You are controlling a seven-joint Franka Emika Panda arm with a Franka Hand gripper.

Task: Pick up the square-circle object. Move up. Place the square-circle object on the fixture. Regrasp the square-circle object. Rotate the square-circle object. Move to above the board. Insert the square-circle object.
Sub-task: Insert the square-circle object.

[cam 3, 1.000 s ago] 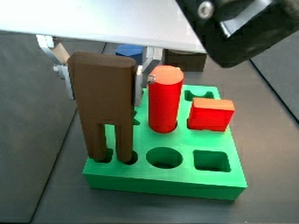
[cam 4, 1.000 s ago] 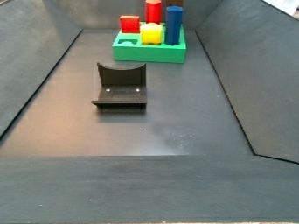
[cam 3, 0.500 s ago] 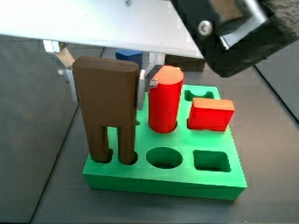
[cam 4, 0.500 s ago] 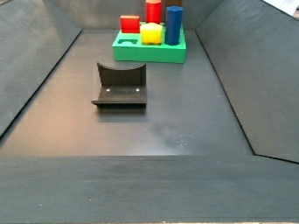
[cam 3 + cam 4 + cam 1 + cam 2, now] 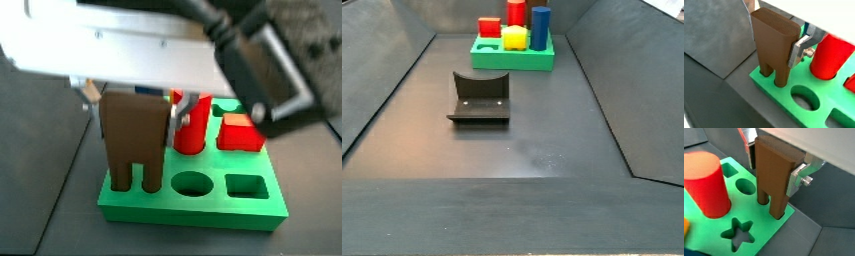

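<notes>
Brown block sinks deeper into the green board

Brown and matte, the two-legged square-circle object [image 5: 134,138] now stands lower in the thick bright green board [image 5: 261,206] than it did a second ago: in a side view less of its legs shows above the slab, and the arm's body has come down over the scene. That suggests the insertion is nearly finished, with only release and retreat left.

In both wrist views the pincer [image 5: 777,31] brackets the block's upper part, one silver finger [image 5: 802,174] flat against its side, the opposite one mostly hidden behind it. It looks clamped on the block. A red cylinder [image 5: 829,56] stands just beside. The dark notched fixture [image 5: 477,97] sits well apart, unoccupied.
</notes>
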